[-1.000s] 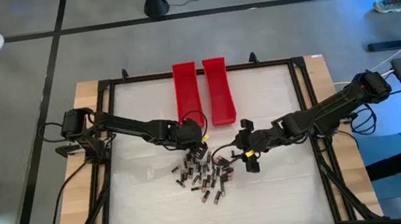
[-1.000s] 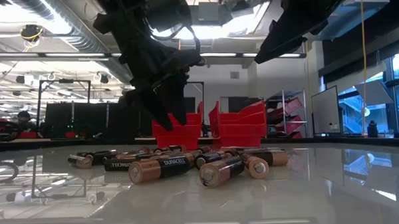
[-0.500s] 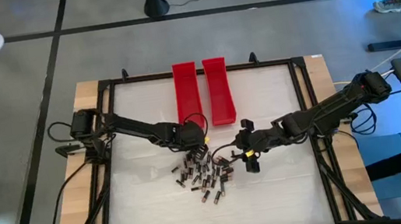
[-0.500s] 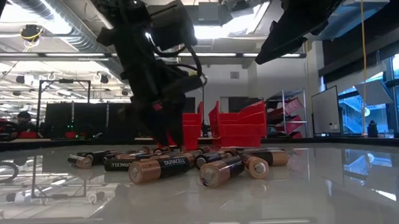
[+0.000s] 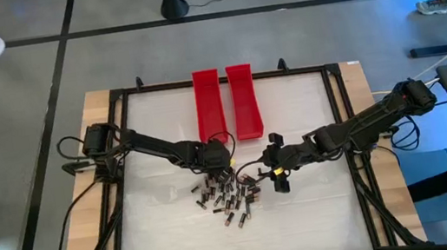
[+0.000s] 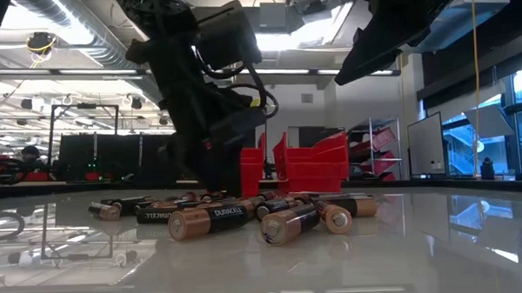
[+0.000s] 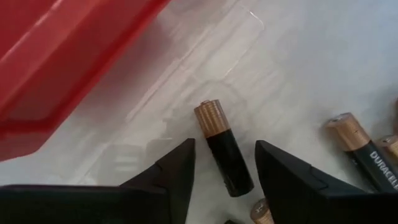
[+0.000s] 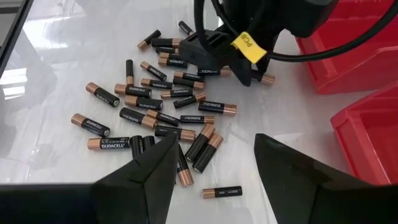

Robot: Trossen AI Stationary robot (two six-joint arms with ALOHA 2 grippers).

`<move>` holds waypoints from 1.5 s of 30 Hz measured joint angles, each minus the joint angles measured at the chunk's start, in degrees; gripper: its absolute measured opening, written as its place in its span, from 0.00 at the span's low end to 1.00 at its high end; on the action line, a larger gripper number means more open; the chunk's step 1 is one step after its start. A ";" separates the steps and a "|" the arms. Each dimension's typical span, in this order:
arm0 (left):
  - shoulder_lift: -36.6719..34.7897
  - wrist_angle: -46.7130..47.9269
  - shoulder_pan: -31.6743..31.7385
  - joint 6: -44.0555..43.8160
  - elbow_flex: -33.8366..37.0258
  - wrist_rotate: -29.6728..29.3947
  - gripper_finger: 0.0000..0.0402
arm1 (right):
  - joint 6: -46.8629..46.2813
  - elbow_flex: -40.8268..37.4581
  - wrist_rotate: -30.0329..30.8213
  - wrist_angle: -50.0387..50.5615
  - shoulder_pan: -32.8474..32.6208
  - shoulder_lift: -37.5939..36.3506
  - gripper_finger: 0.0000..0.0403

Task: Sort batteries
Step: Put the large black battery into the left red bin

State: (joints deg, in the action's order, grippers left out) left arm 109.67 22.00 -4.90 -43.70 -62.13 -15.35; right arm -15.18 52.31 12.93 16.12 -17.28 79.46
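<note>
Many small dark batteries with coppery ends lie in a loose pile point(image 5: 227, 196) on the white table, also in the low view point(image 6: 237, 212) and the right wrist view point(image 8: 161, 106). My left gripper point(image 5: 220, 166) is low at the pile's far edge. It is open point(image 7: 225, 143), one finger on either side of a single battery point(image 7: 225, 155) that lies flat on the table apart from the rest. My right gripper point(image 5: 274, 170) hangs open and empty point(image 8: 216, 140) above the table, right of the pile.
Two long red trays point(image 5: 208, 105) point(image 5: 243, 100) lie side by side at the far middle. One tray's near end point(image 7: 56, 68) is just beyond my left gripper. A black frame point(image 5: 123, 157) borders the table. Bare table lies left and near of the pile.
My left gripper has gone almost straight down, from just above the far edge of the battery pile. My right gripper has kept still.
</note>
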 joint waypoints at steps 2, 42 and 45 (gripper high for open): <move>0.00 0.10 0.00 0.39 0.04 -0.05 0.33 | 0.00 0.00 0.00 0.00 0.00 0.00 0.53; -17.15 10.43 2.60 11.58 -7.58 -14.58 0.09 | 5.51 0.02 5.49 -2.27 0.07 0.39 0.53; -18.12 10.54 5.66 17.13 -7.52 -14.51 0.09 | 4.90 0.02 5.61 -3.17 0.07 0.37 0.53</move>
State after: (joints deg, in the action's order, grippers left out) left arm 91.55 32.53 0.76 -26.56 -69.65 -29.86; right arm -10.28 52.34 18.54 12.95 -17.21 79.83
